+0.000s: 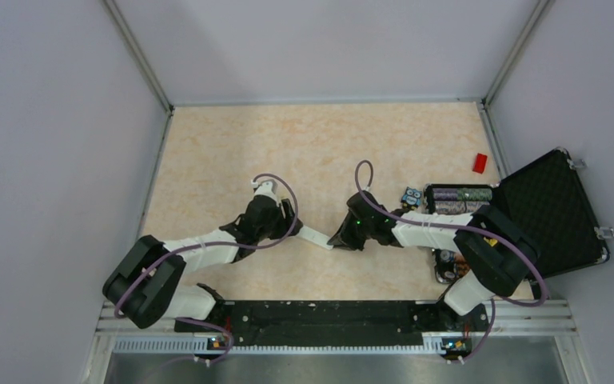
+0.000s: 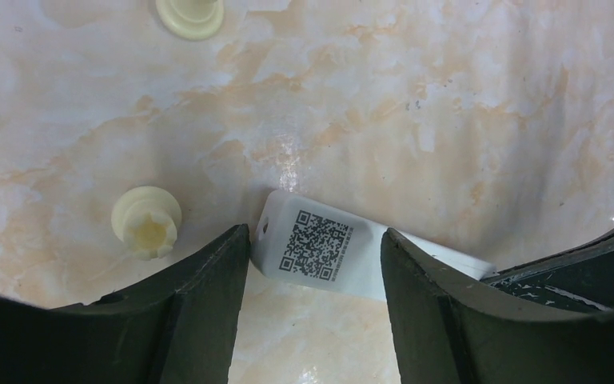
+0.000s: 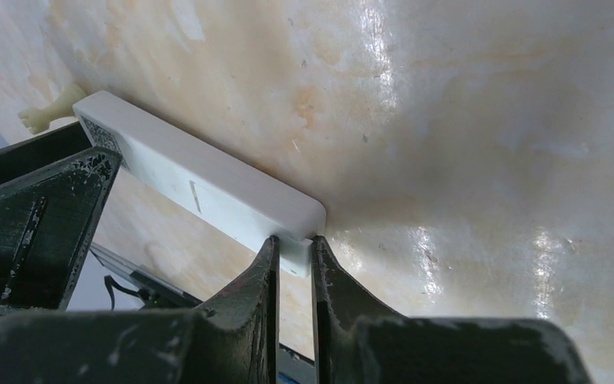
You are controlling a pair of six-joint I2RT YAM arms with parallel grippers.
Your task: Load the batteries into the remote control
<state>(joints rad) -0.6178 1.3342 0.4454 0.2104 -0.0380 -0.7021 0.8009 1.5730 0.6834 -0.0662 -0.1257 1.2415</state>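
The remote control is a slim white bar lying between my two grippers in the top view. In the left wrist view its end with a QR-code label lies between my left gripper's wide-open jaws, close to the left finger. My right gripper is shut on the remote's other end, pinching a thin white edge. Small dark and copper-orange things that may be the batteries lie by the right arm, partly hidden.
Two cream plastic lumps lie on the marbled table near the left gripper. An open black case with striped chip rolls stands at the right. A small blue figure and a red block lie near it.
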